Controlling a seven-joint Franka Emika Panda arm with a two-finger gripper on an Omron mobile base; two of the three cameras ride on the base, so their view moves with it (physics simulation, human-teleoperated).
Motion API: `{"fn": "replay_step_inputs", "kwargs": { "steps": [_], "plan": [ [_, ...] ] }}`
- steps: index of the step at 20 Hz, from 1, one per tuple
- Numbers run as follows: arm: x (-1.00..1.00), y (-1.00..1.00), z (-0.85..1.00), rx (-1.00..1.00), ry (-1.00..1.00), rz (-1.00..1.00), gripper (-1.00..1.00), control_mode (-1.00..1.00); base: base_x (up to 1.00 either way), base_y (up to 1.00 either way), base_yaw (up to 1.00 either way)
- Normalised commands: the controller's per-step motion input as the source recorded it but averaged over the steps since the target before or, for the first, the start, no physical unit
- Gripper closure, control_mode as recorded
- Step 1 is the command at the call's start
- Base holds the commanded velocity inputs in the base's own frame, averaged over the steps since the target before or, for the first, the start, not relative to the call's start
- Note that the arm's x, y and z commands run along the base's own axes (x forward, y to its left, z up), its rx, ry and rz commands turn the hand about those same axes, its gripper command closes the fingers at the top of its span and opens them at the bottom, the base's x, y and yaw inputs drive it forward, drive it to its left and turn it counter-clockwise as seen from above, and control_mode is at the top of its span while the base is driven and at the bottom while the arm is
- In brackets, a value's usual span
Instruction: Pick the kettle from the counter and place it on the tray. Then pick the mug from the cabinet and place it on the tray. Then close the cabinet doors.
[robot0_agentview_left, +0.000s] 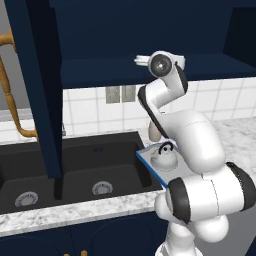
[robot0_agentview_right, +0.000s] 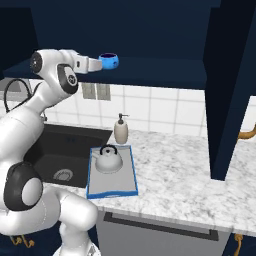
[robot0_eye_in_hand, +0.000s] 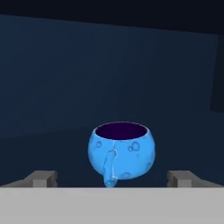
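A: Hand view first. How does the claw (robot0_eye_in_hand: 112, 178) stand?

B: Spread wide, holding nothing. Its two fingertips (robot0_eye_in_hand: 41, 178) rise at either side, and the blue mug (robot0_eye_in_hand: 121, 151) sits between them, a little ahead, clear of both. The mug's handle points back toward the claw, and its dark purple inside shows from above.

A: And from the right base view?

B: There the claw (robot0_agentview_right: 98, 64) reaches level toward the mug (robot0_agentview_right: 108, 61), which stands upright on the navy shelf (robot0_agentview_right: 165, 70) of the cabinet (robot0_agentview_right: 125, 25), at the claw's tip. I cannot tell from that side whether a finger touches it.

A: What lies below the claw?

B: Well below it on the tabletop (robot0_agentview_right: 175, 170), the tray (robot0_agentview_right: 112, 187) with the bright blue rim carries the silver kettle (robot0_agentview_right: 108, 160), upright, its black handle arched on top. Just behind the tray stands a beige soap bottle (robot0_agentview_right: 121, 130). Beside the tray, the black sink (robot0_agentview_right: 65, 160) is set into the stone.

A: The cabinet doors?

B: Both swung open. One door (robot0_agentview_right: 227, 85) hangs far off to the claw's right; in the left base view the other door (robot0_agentview_left: 35, 85) stands to its left with its brass handle (robot0_agentview_left: 11, 95) showing, over the sink (robot0_agentview_left: 75, 170). That view also shows the kettle (robot0_agentview_left: 164, 156) on the tray (robot0_agentview_left: 150, 162), partly behind the arm.
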Motion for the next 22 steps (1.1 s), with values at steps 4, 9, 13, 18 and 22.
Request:
{"fn": "replay_step_inputs", "kwargs": {
  "steps": [4,9,13,18,22],
  "plan": [
    [0.03,-0.01,-0.13,0.00,0.00,0.00,-1.00,-1.00,0.00,0.00,0.00],
    [0.20,0.00,-0.10,0.00,0.00,0.00,-1.00,-1.00,0.00,0.00,0.00],
    [0.13,0.00,-0.06,0.00,0.00,0.00,-1.00,-1.00,0.00,0.00,0.00],
    [0.18,-0.01,-0.07,0.01,0.00,0.00,-1.00,-1.00,0.00,0.00,0.00],
    [0.27,-0.07,-0.04,0.03,0.00,0.00,-1.00,-1.00,0.00,0.00,0.00]
  ]
}}
